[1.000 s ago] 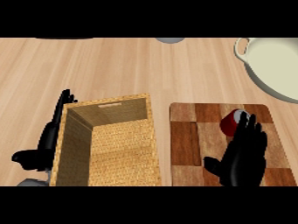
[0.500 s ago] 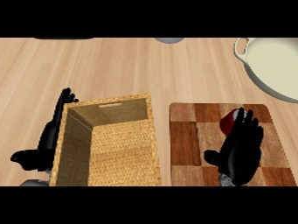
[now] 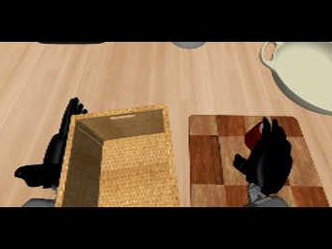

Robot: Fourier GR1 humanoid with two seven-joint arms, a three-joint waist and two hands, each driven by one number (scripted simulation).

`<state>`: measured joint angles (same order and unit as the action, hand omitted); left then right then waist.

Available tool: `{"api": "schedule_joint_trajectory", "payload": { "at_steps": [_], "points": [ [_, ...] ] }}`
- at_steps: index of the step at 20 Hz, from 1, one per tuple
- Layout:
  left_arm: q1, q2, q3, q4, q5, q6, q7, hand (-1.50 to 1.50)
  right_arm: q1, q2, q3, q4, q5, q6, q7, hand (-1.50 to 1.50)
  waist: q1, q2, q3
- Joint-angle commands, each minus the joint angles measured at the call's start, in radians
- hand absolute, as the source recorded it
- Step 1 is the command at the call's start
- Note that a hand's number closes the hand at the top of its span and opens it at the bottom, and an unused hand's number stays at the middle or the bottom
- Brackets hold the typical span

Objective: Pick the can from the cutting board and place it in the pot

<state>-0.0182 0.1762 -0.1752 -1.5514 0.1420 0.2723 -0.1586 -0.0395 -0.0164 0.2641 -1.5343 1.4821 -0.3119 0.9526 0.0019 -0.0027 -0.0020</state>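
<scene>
Right hand (image 3: 267, 160) is lying over the cutting board (image 3: 208, 160), coming in from the lower edge, fingers pointing up the view. It is covering most of the can (image 3: 254, 135); only a dark red sliver of the can is showing at the hand's upper left, on the board's upper middle. Fingers are bending down over the can and the thumb is sticking out to the left, but whether they are actually closing round it cannot be told from here. The can is sitting on the board, not lifted so far as can be seen.

Pot (image 3: 313, 73) is standing at the upper right of the counter (image 3: 125, 78), cream inside, one handle showing at its upper left; its right side is running out of view. It is close to the board's upper right corner and holding nothing visible.

Basket (image 3: 118, 160), woven and tall-walled, is standing just left of the board, a narrow strip of counter between them. Left hand (image 3: 57, 151) is resting against the basket's outer left wall, fingers straight and pointing up, thumb out at the lower left, holding nothing.

A grey round thing (image 3: 188, 44) is peeking in at the top edge, mostly cut off.
</scene>
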Motion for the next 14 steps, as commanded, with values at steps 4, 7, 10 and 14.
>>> {"api": "schedule_joint_trajectory", "payload": {
  "at_steps": [4,7,10,14],
  "points": [
    [0.018,-0.005,0.009,-0.085,-0.029,0.000,0.061,0.00,0.012,-0.036,0.002,0.021,0.141,-0.080,-0.014,1.50,-0.001,0.002,0.002],
    [0.048,-0.033,0.004,-0.073,-0.047,-0.009,0.053,0.00,-0.058,-0.005,-0.028,0.074,0.161,-0.084,-0.017,1.50,0.000,0.002,0.002],
    [0.031,-0.060,0.006,-0.001,-0.056,-0.031,-0.021,0.00,-0.004,0.002,-0.012,0.079,0.185,-0.124,-0.027,1.50,-0.002,0.002,0.002],
    [-0.028,-0.041,-0.005,-0.038,-0.043,-0.041,0.035,0.00,-0.375,0.014,-0.206,0.298,-0.066,0.113,-0.076,1.50,0.069,0.028,0.005]
  ]
}}
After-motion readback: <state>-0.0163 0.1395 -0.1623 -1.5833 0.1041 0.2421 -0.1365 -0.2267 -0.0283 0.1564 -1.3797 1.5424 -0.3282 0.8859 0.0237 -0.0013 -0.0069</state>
